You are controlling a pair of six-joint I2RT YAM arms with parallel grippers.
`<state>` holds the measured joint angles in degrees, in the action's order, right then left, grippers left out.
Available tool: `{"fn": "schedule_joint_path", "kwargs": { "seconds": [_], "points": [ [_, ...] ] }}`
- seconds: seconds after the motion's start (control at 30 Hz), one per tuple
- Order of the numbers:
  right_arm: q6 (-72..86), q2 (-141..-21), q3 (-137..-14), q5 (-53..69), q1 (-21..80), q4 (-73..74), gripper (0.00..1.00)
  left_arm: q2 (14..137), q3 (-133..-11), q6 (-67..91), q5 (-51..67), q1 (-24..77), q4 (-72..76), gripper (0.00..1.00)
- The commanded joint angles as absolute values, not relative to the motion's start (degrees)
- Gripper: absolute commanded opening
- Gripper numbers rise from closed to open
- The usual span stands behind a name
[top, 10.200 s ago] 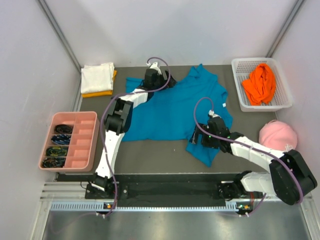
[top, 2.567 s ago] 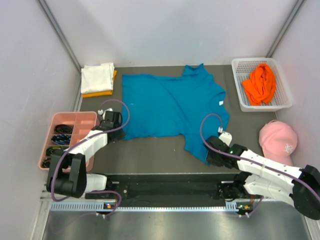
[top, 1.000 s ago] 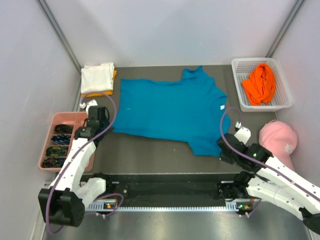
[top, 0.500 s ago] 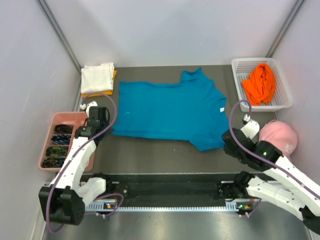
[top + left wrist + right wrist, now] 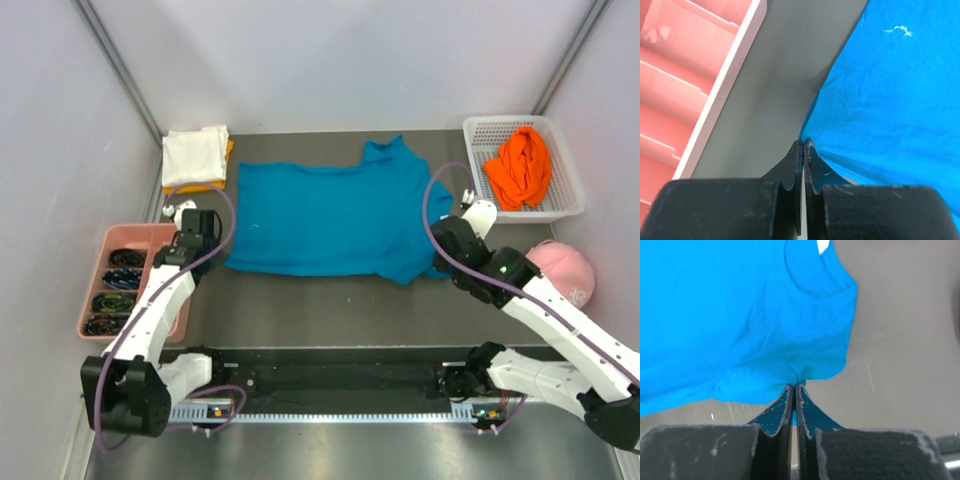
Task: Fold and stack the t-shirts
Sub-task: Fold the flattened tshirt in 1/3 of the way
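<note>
A teal-blue t-shirt [image 5: 320, 220] lies spread across the middle of the table. My left gripper [image 5: 218, 245] is at its lower left corner, and the left wrist view shows that gripper [image 5: 803, 145] shut on the corner of the teal cloth [image 5: 890, 100]. At the shirt's right side my right gripper [image 5: 438, 258] holds the edge. Seen from the right wrist, the gripper [image 5: 794, 386] pinches a bunched bit of the teal hem [image 5: 765, 315]. A folded white t-shirt [image 5: 195, 153] rests on a yellow-orange one [image 5: 200, 186] at the back left. A bright orange t-shirt [image 5: 520, 165] lies crumpled in a basket.
The white basket [image 5: 475, 205] stands at the back right. A pink cap [image 5: 568, 268] sits below it, partly behind my right arm. A pink divided tray [image 5: 150, 290] with dark items sits at the left, close beside my left arm.
My right gripper has carried the shirt's lower right part away from the near edge, back and slightly rightward, bunching that side. The left gripper has moved left and toward the near edge.
</note>
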<state>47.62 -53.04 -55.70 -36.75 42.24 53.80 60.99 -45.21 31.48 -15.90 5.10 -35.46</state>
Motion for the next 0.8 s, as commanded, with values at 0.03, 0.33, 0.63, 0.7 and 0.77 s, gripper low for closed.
{"fn": "schedule_joint_path", "kwargs": {
  "seconds": [0.03, 0.33, 0.63, 0.7, 0.77],
  "points": [
    [38.0, -55.4, -60.0, -34.9, 36.2, 44.3, 0.0, 63.6, -49.3, 33.0, -16.9, 4.7, -29.5, 0.0],
    [30.3, -63.2, -65.7, -28.0, 27.5, 39.0, 0.0, 69.3, -53.3, 32.6, -18.9, 4.7, -26.6, 0.0],
    [26.5, -70.8, -70.9, -24.5, 23.9, 35.4, 0.0, 75.0, -55.5, 32.5, -19.6, 4.6, -24.0, 0.0],
    [25.8, -73.0, -72.2, -24.1, 23.2, 34.4, 0.0, 76.3, -56.3, 32.4, -19.8, 4.4, -23.2, 0.0],
    [25.2, -75.0, -73.4, -23.8, 22.2, 33.9, 0.0, 78.2, -57.6, 32.4, -19.9, 4.2, -22.7, 0.0]
  ]
}}
